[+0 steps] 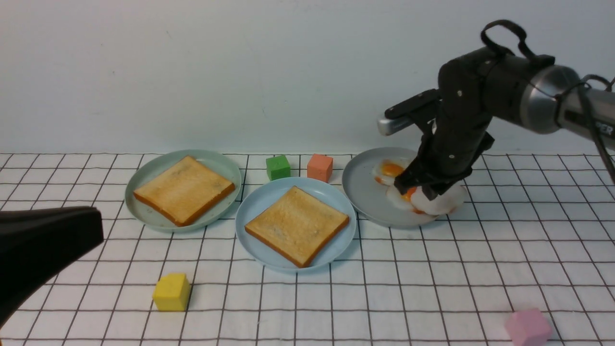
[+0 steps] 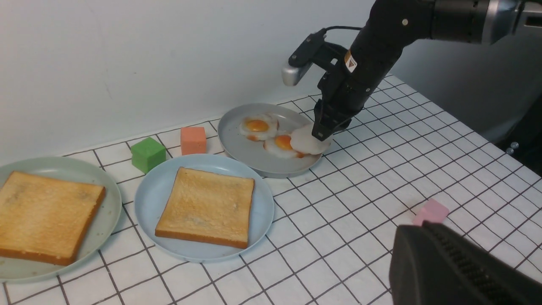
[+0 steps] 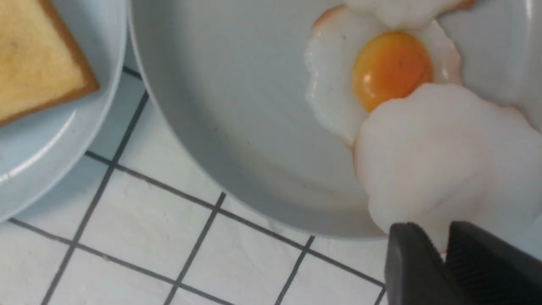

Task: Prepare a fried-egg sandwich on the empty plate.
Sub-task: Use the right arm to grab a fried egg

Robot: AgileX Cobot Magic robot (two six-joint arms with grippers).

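The light blue plate point(image 1: 254, 211) sits at centre with one toast slice point(image 1: 297, 225) on it. A second toast slice point(image 1: 183, 190) lies on the pale green plate point(image 1: 226, 168) to its left. The grey plate point(image 1: 365, 187) on the right holds fried eggs point(image 1: 390, 170). One egg point(image 1: 442, 202) lies white side up at that plate's near rim, overlapping another egg point(image 3: 334, 93). My right gripper point(image 3: 438, 237) is down at this overturned egg point(image 3: 440, 156), jaws slightly apart with nothing in the gap. My left gripper point(image 2: 423, 225) is shut and empty, high at the front left.
A green cube point(image 1: 277, 167) and a salmon cube point(image 1: 319, 167) stand behind the light blue plate. A yellow cube point(image 1: 171, 292) sits front left and a pink cube point(image 1: 527, 327) front right. A white wall closes the back of the checked cloth.
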